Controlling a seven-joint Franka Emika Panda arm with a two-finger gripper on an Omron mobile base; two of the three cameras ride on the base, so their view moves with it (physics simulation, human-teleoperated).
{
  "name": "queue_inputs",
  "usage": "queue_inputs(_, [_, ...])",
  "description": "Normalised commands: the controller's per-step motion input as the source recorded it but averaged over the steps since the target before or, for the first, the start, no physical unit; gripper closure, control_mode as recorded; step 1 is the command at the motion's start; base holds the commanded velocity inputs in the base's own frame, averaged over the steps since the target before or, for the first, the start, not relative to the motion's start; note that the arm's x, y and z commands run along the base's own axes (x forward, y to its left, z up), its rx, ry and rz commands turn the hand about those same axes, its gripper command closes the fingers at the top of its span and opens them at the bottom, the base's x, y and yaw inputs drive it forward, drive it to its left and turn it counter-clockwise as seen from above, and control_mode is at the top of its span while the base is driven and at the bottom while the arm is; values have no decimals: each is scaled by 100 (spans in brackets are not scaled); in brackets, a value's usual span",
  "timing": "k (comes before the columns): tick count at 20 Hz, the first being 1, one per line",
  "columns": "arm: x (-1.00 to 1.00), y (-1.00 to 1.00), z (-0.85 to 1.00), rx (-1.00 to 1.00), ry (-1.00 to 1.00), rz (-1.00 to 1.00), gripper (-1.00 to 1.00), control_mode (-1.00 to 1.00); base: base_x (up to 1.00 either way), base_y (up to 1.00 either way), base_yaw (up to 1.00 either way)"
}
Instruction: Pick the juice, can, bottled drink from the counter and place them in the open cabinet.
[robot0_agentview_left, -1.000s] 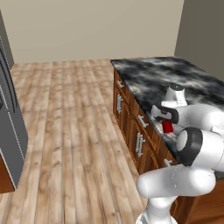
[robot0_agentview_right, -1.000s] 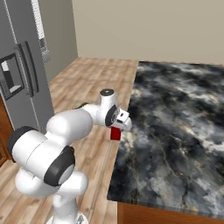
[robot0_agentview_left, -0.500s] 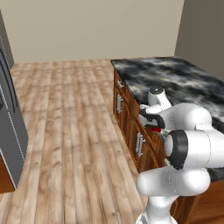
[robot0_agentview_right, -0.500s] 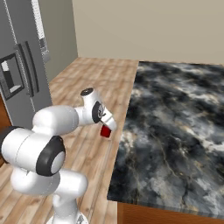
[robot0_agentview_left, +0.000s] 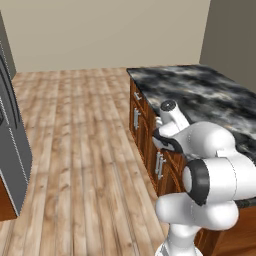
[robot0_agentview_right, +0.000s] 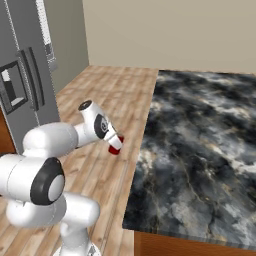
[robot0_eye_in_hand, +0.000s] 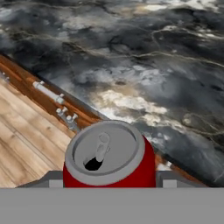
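The red can (robot0_eye_in_hand: 107, 157) with its silver top sits between my gripper's (robot0_eye_in_hand: 108, 180) two fingers, which press on its sides. In the right base view the can (robot0_agentview_right: 116, 145) hangs under my hand just left of the counter's (robot0_agentview_right: 200, 140) edge, above the wooden floor. The hand view looks back over the black and grey marbled counter (robot0_eye_in_hand: 131, 57) and its drawer fronts. From the left base camera, my arm stands in front of the counter (robot0_agentview_left: 200, 95) and hides the can. The juice and the bottled drink are out of view. The open cabinet's shelves are out of view.
A grey fridge (robot0_agentview_right: 25, 75) stands at the left, also seen as a dark slab (robot0_agentview_left: 10, 150) in the left base view. Beside it shows a sliver of reddish-brown wood (robot0_agentview_right: 4, 134). Brown drawers with silver handles (robot0_agentview_left: 136, 118) run under the counter. Wooden floor (robot0_agentview_left: 75, 125) lies between counter and fridge.
My arm has swung left, away from the counter top and past its edge, with the can carried along in the gripper. The base views have not shifted.
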Motion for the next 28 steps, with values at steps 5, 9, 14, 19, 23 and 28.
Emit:
queue_inputs(5, [-34,0,61,0,-2,0,100,-100,0,0,0])
queue_inputs(9, [-14,0,39,-1,4,3,100,-100,0,0,0])
queue_inputs(14, [-6,0,23,0,2,10,100,-100,0,0,0])
queue_inputs(19, [-2,1,15,0,0,20,100,-100,0,0,0])
queue_inputs(23, [-8,4,15,0,0,29,100,-100,0,0,0])
queue_inputs(28, [-21,8,13,0,1,31,100,-100,0,0,0])
